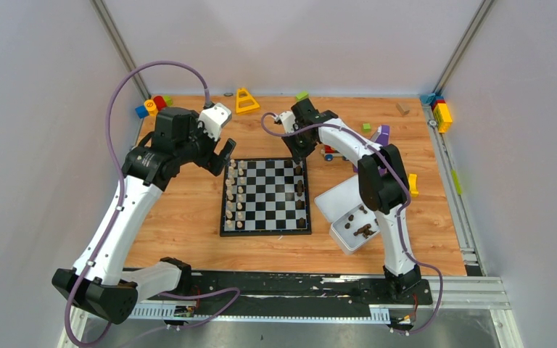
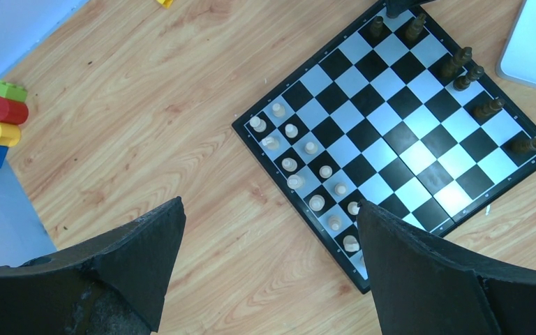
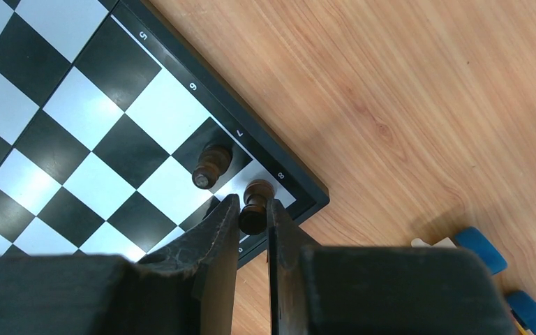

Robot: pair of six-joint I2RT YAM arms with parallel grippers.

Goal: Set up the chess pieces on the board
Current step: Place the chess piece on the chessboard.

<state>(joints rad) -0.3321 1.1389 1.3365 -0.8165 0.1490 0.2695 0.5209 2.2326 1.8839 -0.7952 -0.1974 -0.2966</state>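
The board [image 1: 265, 233] lies flat in the middle of the table. Cream chess pieces [image 1: 236, 196] fill its two left columns, and a few dark pieces [image 1: 301, 190] stand along its right edge. My right gripper [image 1: 299, 156] is at the board's far right corner. In the right wrist view it [image 3: 252, 209] is shut on a dark piece [image 3: 257, 190] over the corner square, beside another dark piece [image 3: 209, 167]. I cannot tell whether the held piece touches the board [image 3: 77, 105]. My left gripper [image 2: 269, 202] hangs open and holds nothing above the far left corner, over the cream pieces [image 2: 310, 148].
A white tray [image 1: 342, 243] right of the board holds several dark pieces [image 1: 362, 230], with its lid [image 1: 337, 197] beside it. Toy blocks lie along the far edge: a yellow triangle [image 1: 246, 101], a cluster at far left [image 1: 152, 105], others at far right [image 1: 442, 114].
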